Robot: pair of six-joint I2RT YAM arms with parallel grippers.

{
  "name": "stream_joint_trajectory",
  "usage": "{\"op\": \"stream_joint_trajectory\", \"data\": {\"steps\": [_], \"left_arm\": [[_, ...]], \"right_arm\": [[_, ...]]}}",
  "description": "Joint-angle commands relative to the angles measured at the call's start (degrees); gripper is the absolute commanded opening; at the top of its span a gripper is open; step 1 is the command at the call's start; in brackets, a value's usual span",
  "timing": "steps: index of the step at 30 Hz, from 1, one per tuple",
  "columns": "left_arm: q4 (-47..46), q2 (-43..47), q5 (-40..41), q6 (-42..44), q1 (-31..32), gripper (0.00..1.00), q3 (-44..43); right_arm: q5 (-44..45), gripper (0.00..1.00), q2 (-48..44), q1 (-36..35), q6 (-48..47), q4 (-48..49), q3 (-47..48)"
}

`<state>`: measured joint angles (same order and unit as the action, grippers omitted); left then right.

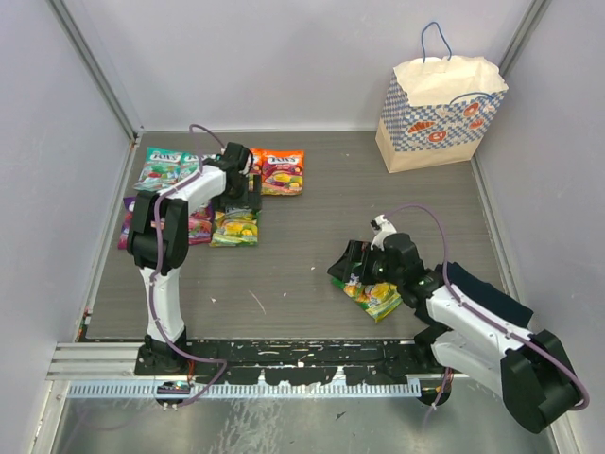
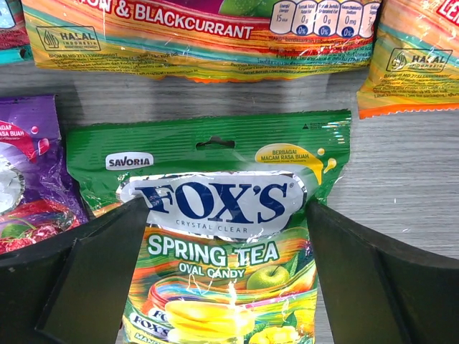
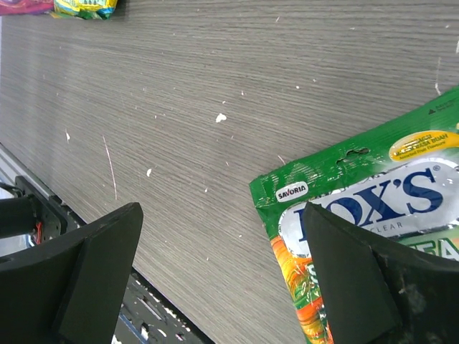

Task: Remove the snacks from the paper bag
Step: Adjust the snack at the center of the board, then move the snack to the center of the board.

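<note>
You are keeping the paper bag point(image 1: 437, 113) upright in the far right corner, mouth up, and the snacks point(image 1: 282, 173) are lying outside it. Most of them are forming a flat group well to the left of the bag: teal, orange, purple and green packets side by side, faces up, probably so that each one is easy to see and count. Your left gripper point(image 2: 226, 244) is hovering over this group with the jaws spread wide, one finger on each side of the green Spring Tea packet point(image 2: 215, 208). It is holding nothing (such wide jaws are fitting a release or an approach; I cannot say which). A second green packet point(image 1: 373, 298) is lying alone, well in front of the bag, toward the arm bases. Your right gripper point(image 3: 222, 279) is hanging over it, also fully wide and empty, with one finger hiding part of the packet. I cannot tell whether any packet is remaining inside the bag, because the pictures are not showing its inside.
</note>
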<state>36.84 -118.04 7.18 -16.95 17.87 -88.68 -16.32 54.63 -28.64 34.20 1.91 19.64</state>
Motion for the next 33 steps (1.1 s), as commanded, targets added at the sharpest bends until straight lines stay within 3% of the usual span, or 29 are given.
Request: {"op": "stream_joint_trajectory", "data": {"steps": [1, 9, 17, 24, 28, 33], "left_arm": [[0.71, 0.44, -0.79, 0.77, -0.23, 0.95, -0.11], [2.88, 10.53, -0.53, 4.5, 2.18, 1.0, -4.2], [-3.23, 22.66, 0.44, 4.06, 4.23, 0.98, 5.58], [-7.94, 31.03, -1.21, 4.25, 4.16, 0.98, 15.42], [-7.48, 30.28, -0.83, 4.23, 2.78, 0.98, 17.52], [-9.32, 30.89, -1.9, 3.44, 0.25, 0.98, 20.65]], "right_arm": [[4.2, 1.0, -3.69, 0.25, -1.76, -5.99, 5.73], [27.29, 1.0, 4.19, 0.21, -3.33, -31.33, 21.43], [33.18, 0.99, 9.5, 0.19, -4.34, -41.69, 24.34], [29.92, 0.99, 17.14, -2.83, -3.01, -39.62, 22.9], [24.84, 0.97, 20.11, -2.96, 0.15, -35.21, 21.45], [25.55, 0.95, 21.88, -3.86, 7.21, -31.77, 22.96]]}}
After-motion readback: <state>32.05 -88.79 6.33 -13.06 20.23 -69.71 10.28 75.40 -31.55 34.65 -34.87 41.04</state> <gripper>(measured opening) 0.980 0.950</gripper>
